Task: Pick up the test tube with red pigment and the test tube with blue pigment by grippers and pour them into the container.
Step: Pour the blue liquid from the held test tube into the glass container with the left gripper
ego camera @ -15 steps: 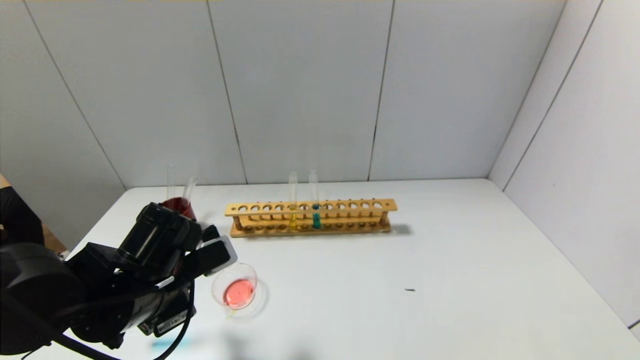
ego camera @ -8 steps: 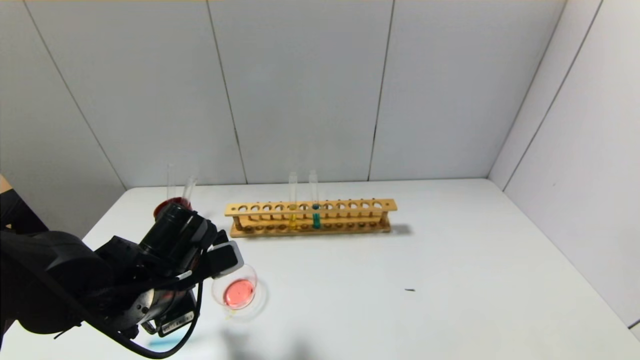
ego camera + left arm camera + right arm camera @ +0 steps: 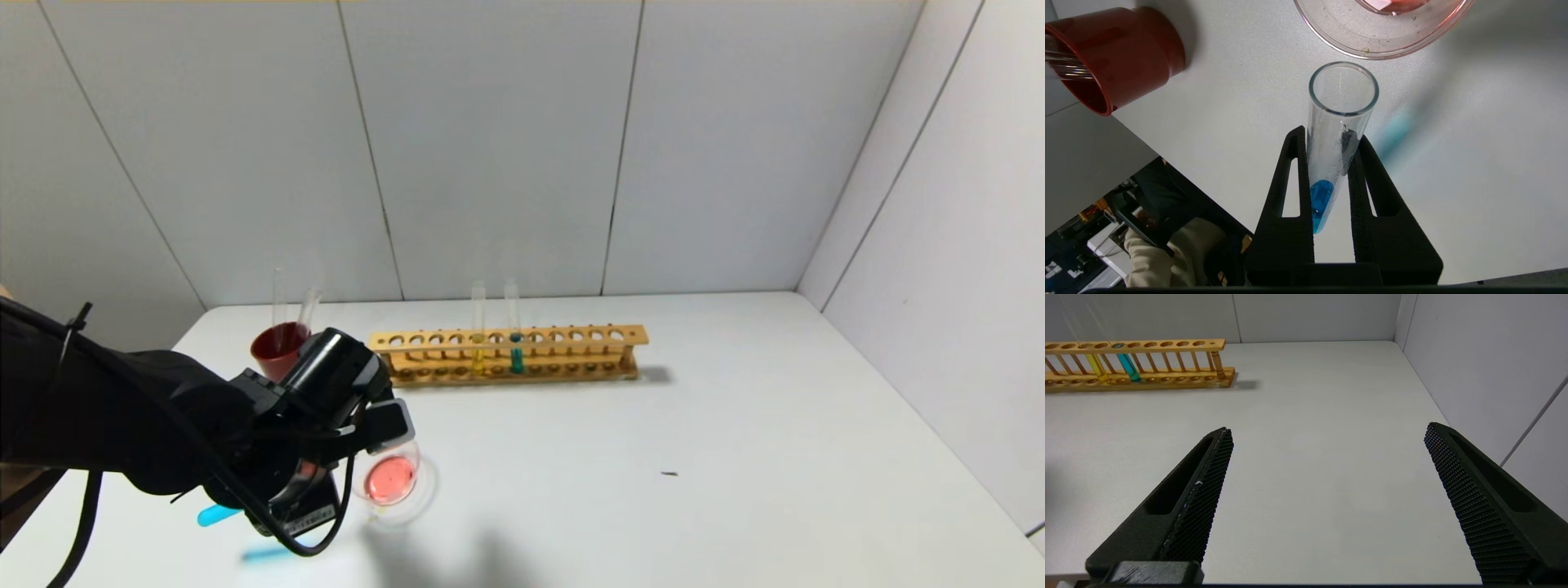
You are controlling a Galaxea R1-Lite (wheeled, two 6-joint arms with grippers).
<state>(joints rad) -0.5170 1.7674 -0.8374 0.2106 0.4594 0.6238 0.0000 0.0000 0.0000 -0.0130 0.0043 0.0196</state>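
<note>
The scene is evenly and brightly lit, apparently from overhead. A short soft shadow is cast on the white table (image 3: 735, 425) beside the right end of the wooden rack (image 3: 506, 353). Blurred grey shadows and a faint blue smear are seen on the table beneath the left gripper (image 3: 1331, 139). Blue light is cast on the table through the blue test tube (image 3: 1331, 151). Straight wall seams are bent slightly near the edges.
</note>
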